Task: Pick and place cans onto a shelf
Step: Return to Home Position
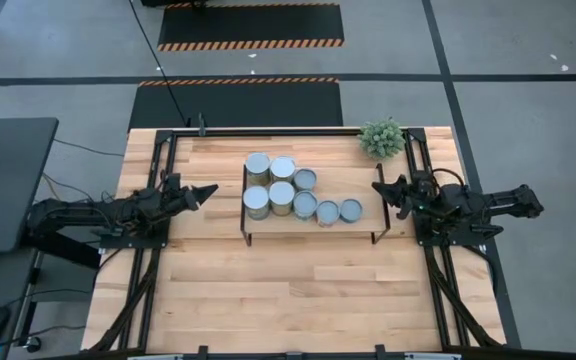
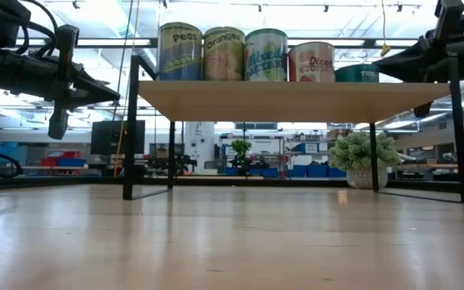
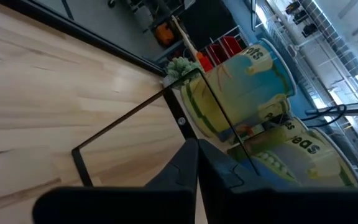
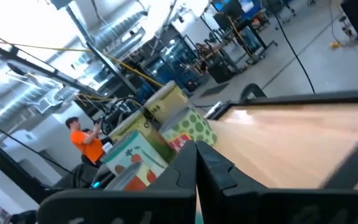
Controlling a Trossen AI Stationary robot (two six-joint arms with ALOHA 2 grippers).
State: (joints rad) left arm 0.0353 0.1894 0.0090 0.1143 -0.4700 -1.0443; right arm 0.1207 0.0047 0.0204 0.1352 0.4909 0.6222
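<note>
Probably a lab: hazard-striped floor mat [image 1: 250, 25]

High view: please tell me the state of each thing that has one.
cans, upright on the shelf, none held
shelf, standing, loaded
left end effector, shut, empty, left of shelf
right end effector, shut, empty, right of shelf
plant, upright

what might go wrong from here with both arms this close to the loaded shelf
1. The right tool sits right at the right end of the shelf. A careless swing away might clip the board or a leg and jolt the cans.
2. The two front cans stand near the shelf's edge, so a jolt could tip them off.
3. The left tool points at the left end with more gap, so the risk there is lower.
</note>
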